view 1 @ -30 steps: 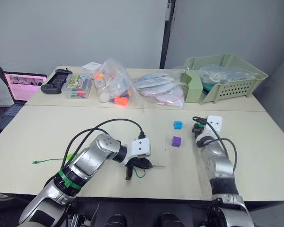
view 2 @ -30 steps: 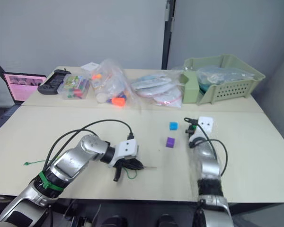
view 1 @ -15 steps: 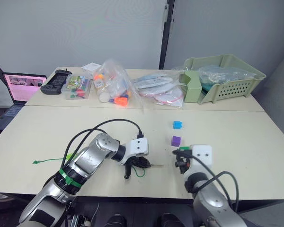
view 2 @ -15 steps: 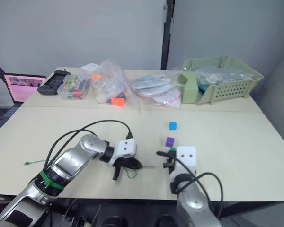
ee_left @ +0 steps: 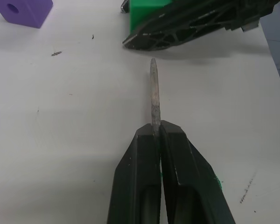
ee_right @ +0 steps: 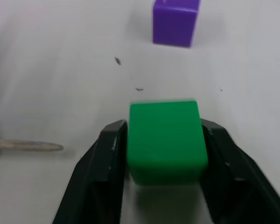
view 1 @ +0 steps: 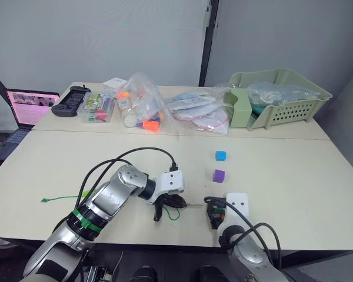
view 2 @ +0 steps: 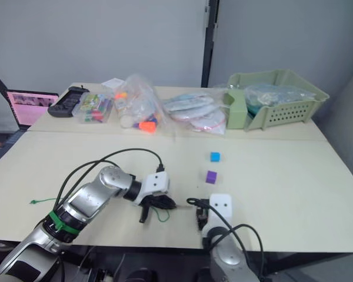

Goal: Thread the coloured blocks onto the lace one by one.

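- Two pincers are busy: my left gripper [ee_left: 156, 133] is squeezed tight on the stiff tan tip [ee_left: 153, 91] of the lace [view 1: 175, 214], and my right gripper [ee_right: 165, 154] is clamped on a green block [ee_right: 165, 140].
- The tip is thin and hard like a tiny stick, so I think it will poke straight. The green string behind it is soft and wavy and trails off along the table [view 1: 294, 176] to my left.
- The green block is a smooth plastic cube, surely very light. I hold it by two flat sides; it could slip.
- A purple block [view 1: 219, 175] has a round hole, and a blue block [view 1: 220, 155] sits just past it.
- The tip points at the green block, close by, not touching.
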Available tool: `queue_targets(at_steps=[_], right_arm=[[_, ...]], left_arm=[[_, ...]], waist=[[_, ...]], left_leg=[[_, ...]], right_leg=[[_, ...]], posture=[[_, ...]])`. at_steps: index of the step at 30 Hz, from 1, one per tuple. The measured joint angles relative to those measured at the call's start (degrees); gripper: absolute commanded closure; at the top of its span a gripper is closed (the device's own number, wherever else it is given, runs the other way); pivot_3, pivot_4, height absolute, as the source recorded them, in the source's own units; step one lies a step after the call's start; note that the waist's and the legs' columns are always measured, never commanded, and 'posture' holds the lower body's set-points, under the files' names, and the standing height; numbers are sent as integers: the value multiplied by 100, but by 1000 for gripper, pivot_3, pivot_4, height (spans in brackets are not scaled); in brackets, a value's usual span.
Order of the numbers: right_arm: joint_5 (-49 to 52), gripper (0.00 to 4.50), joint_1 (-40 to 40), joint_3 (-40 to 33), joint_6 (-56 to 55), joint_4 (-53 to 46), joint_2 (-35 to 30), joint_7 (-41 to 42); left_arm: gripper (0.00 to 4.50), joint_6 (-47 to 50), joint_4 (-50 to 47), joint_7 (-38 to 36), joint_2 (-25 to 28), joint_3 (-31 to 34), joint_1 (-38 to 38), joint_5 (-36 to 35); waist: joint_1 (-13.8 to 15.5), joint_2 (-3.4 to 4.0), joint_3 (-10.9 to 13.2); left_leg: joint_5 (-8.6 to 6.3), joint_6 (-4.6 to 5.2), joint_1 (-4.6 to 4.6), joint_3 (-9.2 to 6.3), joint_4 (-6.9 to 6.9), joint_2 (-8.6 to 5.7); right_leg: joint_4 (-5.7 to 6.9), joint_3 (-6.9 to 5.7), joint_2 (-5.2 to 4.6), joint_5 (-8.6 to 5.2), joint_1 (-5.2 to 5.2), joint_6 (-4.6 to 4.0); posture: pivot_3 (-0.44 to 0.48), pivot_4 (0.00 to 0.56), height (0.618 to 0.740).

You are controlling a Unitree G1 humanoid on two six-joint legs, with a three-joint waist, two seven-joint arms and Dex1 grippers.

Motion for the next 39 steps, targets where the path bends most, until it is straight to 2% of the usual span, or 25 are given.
queue_targets(at_steps=[2, 3, 5, 7, 11, 15, 17, 19, 24, 29, 32, 33, 39], right_arm=[[-1, 201, -45, -73, -53, -234, -135, 118], [3, 13, -73, -134, -33, -426, -246, 234], [132, 13, -234, -300, 70, -809, -553, 509], [550, 13, -575, -777, 341, -1280, -1091, 1112], [1430, 13, -756, -1443, 738, -1484, -1946, 2206], [2890, 13, -1249, -2406, 823, -710, -3748, 4496], [2965, 13, -1569, -2227, 496, -106, -4656, 5562], [2591, 13, -1822, -1670, -191, 572, -5351, 6442], [1475, 13, -2710, -450, -1783, 2348, -5531, 7476], [884, 13, -3509, 15, -2602, 3537, -5243, 7850], [806, 13, -3578, 90, -2810, 3777, -5210, 8009], [787, 533, -3571, 96, -2839, 3845, -5197, 8057], [786, 2541, -3548, 87, -2915, 3924, -5061, 8120]], left_arm=[[4500, -12, 0, 0, 6, 0, 0, 0], [4500, -13, 0, 0, 20, 0, 1, 1], [4500, -12, -1, 1, 48, 1, 2, 0], [4500, 8, -36, 3, 75, 5, 16, -4], [4500, 100, -187, 7, 102, 5, 38, -17], [4500, 286, -458, 14, 134, 25, 89, -48], [4500, 356, -559, 18, 154, 31, 117, -51], [4500, 417, -666, 17, 176, 39, 174, -54], [4500, 541, -842, 34, 194, 18, 238, -52], [4500, 680, -883, 117, 179, 7, 237, -39], [4500, 713, -881, 139, 180, 6, 237, -38], [4500, 716, -882, 142, 180, 6, 237, -37], [4500, 721, -881, 152, 174, 4, 235, -37]], waist=[[4, 0, 0], [4, 0, 0], [0, -1, 0], [8, -2, 1], [36, -2, 1], [47, -6, 6], [50, -7, 7], [59, -7, 7], [67, -8, 9], [102, -9, 9], [126, -9, 9], [124, -9, 9], [113, -8, 9]], left_leg=[[0, 0, -3, 1, 0, -4], [0, 0, -5, 2, 1, -7], [0, 0, -6, 2, 2, -13], [0, 0, -5, 3, 6, -16], [0, 0, -3, 6, 6, -16], [0, 1, 4, 16, 10, -18], [0, 1, 7, 20, 11, -19], [-1, 2, 7, 18, 8, -13], [-1, 2, 1, 22, 10, -16], [-1, 2, 1, 22, 12, -20], [-1, 2, -1, 19, 12, -25], [-1, 2, -1, 19, 12, -26], [-1, 2, 1, 18, 12, -25]], right_leg=[[-3, 1, -11, 0, 0, 0], [-5, 4, -18, 1, 0, 2], [-8, 11, -25, 5, 1, 8], [-10, 11, -26, 8, 8, 13], [-12, 5, -23, 8, 12, 12], [-23, 11, -24, 10, 26, 17], [-27, 11, -17, 9, 25, 18], [-31, 9, -7, -8, 24, 44], [-24, 15, -10, 0, 15, 33], [-21, 16, -14, 14, 16, 10], [-21, 14, -19, 14, 16, 10], [-21, 15, -22, 14, 16, 10], [-15, 15, -20, 14, 16, 9]], posture=[[0, 150, 740], [0, 150, 740], [0, 150, 740], [0, 150, 740], [0, 150, 740], [0, 150, 740], [0, 150, 740], [0, 150, 740], [0, 150, 740], [0, 150, 740], [0, 150, 740], [0, 150, 740], [0, 150, 740]])
